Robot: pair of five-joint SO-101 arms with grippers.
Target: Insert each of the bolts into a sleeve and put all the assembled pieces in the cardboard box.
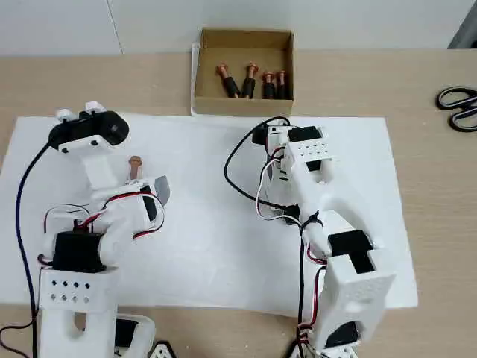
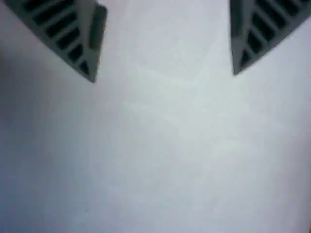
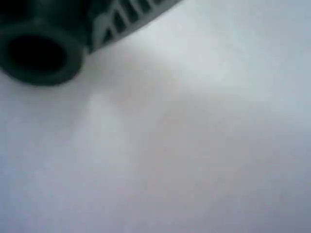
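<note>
The cardboard box (image 1: 244, 39) stands at the back of the table and holds several copper bolts seated in black sleeves (image 1: 250, 82). One loose copper bolt (image 1: 134, 167) lies on the white paper just behind my left gripper (image 1: 154, 194). In the left wrist view that gripper (image 2: 163, 75) is open over bare paper, its ribbed fingers (image 2: 73, 39) wide apart with nothing between them. A black sleeve (image 3: 36, 53) shows its open end in the right wrist view, pressed against a ribbed finger (image 3: 129, 17) of my right gripper, a little above the paper.
A white paper sheet (image 1: 216, 246) covers the work area between the arms. Scissors (image 1: 458, 107) lie at the table's far right edge. The right arm's cables (image 1: 242, 175) loop over the paper's middle.
</note>
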